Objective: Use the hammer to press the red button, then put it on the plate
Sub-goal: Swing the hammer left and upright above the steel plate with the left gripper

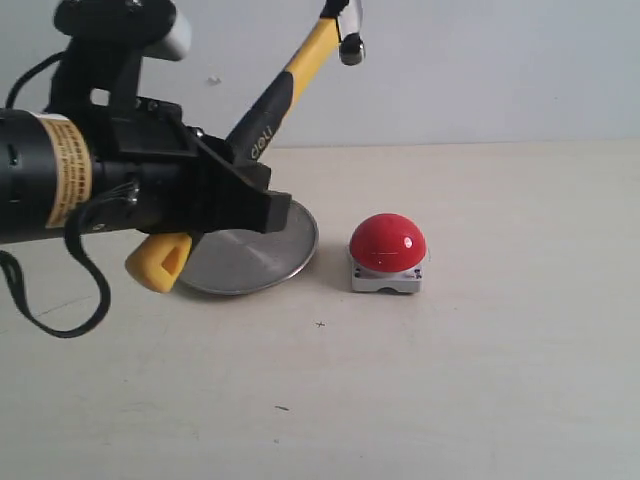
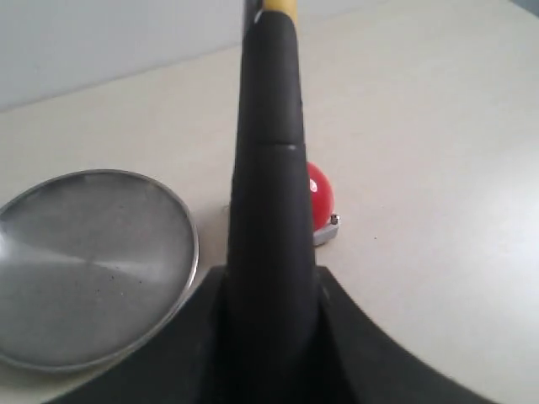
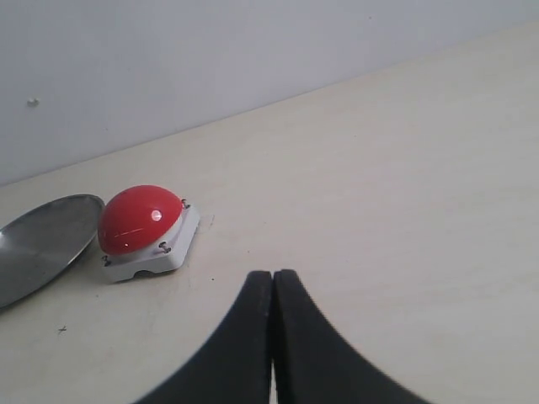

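My left gripper point(image 1: 235, 195) is shut on the hammer point(image 1: 285, 85), gripping the black part of its handle. The handle slants up to the right, with the metal head point(image 1: 350, 45) at the top edge and the yellow butt point(image 1: 158, 262) low at the left. In the left wrist view the hammer handle point(image 2: 269, 168) fills the middle and hides most of the red button point(image 2: 320, 195). The red button point(image 1: 388, 243) sits on the table right of the silver plate point(image 1: 270, 262). My right gripper point(image 3: 273, 282) is shut and empty, well apart from the red button point(image 3: 139, 217).
The plate point(image 2: 84, 261) lies flat beside the left fingers, partly under the left arm in the exterior view. A pale wall point(image 1: 500, 60) stands behind the beige table point(image 1: 480, 380). A black cable point(image 1: 70, 300) loops under the left arm.
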You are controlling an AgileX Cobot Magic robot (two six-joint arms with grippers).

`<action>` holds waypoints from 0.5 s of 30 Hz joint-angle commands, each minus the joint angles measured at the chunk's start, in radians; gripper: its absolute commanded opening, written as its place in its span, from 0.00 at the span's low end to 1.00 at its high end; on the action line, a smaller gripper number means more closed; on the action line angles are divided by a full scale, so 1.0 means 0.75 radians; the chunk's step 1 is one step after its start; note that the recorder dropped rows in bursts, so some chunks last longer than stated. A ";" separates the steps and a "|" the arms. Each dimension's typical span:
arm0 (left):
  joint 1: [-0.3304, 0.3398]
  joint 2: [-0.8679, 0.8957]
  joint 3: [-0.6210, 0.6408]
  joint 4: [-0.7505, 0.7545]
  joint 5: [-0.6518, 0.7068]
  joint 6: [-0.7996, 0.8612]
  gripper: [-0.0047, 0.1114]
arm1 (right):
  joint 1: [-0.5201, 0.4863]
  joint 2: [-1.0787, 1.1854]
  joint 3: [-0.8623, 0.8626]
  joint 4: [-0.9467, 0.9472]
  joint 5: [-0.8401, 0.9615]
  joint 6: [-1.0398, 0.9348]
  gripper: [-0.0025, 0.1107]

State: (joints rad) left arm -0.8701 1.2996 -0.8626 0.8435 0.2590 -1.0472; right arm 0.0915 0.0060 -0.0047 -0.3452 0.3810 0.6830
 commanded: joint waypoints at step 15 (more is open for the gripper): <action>0.601 -0.124 0.404 0.120 -1.291 -0.513 0.04 | 0.003 -0.008 0.006 0.004 -0.007 -0.001 0.02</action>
State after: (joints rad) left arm -0.5118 1.1883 -0.5731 0.7969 -0.4197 -1.3113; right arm 0.0915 0.0060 -0.0047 -0.3452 0.3810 0.6830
